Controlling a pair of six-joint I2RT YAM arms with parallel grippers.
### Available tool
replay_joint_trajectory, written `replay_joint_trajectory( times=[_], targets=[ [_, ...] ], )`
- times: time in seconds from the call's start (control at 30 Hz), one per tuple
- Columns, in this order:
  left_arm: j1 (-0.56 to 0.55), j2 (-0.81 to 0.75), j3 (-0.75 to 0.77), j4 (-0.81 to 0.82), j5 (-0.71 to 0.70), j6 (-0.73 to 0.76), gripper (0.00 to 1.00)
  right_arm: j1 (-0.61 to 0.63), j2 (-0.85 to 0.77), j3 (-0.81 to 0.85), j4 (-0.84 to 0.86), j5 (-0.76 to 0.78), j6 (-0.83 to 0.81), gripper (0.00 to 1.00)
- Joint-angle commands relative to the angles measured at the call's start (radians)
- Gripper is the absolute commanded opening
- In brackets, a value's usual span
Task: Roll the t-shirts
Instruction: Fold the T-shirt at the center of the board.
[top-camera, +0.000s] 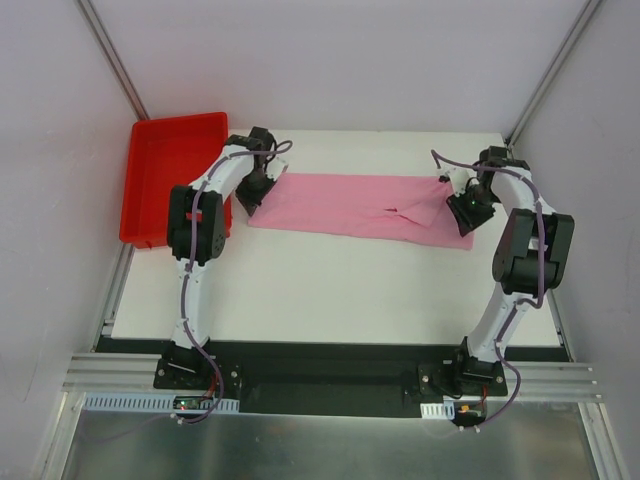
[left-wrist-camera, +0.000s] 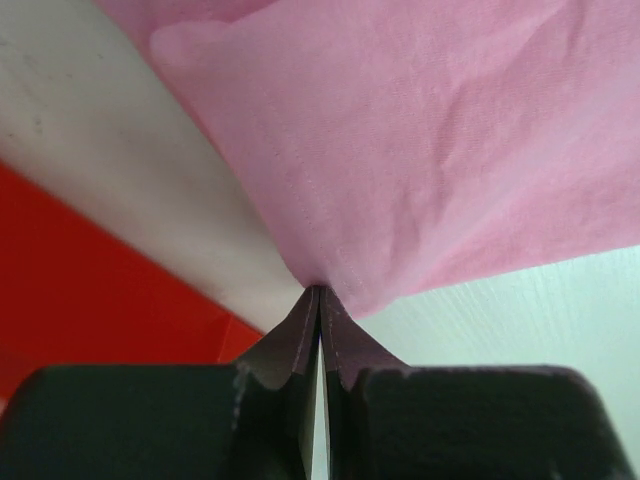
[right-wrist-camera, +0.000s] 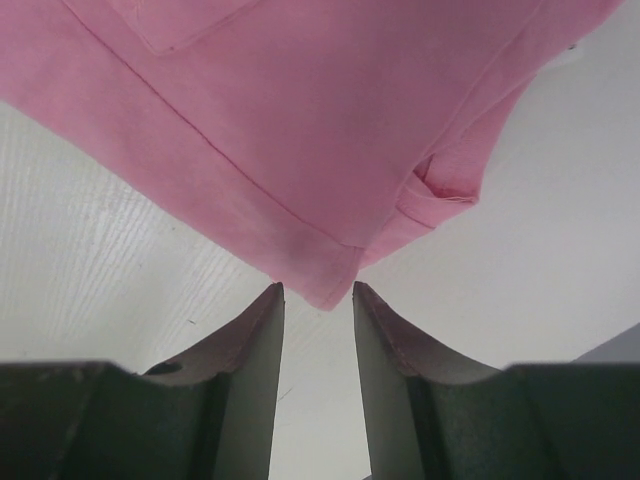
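White table (top-camera: 330, 280), pink t-shirt (top-camera: 340, 205), red tray (top-camera: 170, 170)

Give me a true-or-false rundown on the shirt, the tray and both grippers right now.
1. The left gripper is shut on an edge of the pink t-shirt. True.
2. The right gripper is clamped on the shirt. False: its jaws stand open, with the shirt's corner just at their tips.
3. The shirt lies in the red tray. False: it lies on the white table, beside the tray.
4. The shirt is folded into a long band, not yet rolled. True.

White-and-black arms (top-camera: 205, 215) with purple cables (top-camera: 543, 255) and dark wedge-shaped fingers (right-wrist-camera: 255, 365).
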Motion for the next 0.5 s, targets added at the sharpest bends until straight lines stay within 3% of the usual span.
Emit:
replay_joint_trajectory(
  times=[0.0,0.13,0.47],
  targets=[
    [-0.008,0.019,-0.026,-0.019,-0.001,0.001,0.01,-0.021,0.038,0.054,-0.105,-0.052,0.017,0.37],
    [-0.008,0.022,-0.067,-0.017,0.001,-0.003,0.01,-0.043,0.082,0.043,-0.122,-0.037,0.011,0.35],
    [-0.006,-0.053,-0.289,0.016,0.024,-0.006,0.0,-0.079,0.133,0.006,-0.136,-0.024,-0.017,0.15]
  ],
)
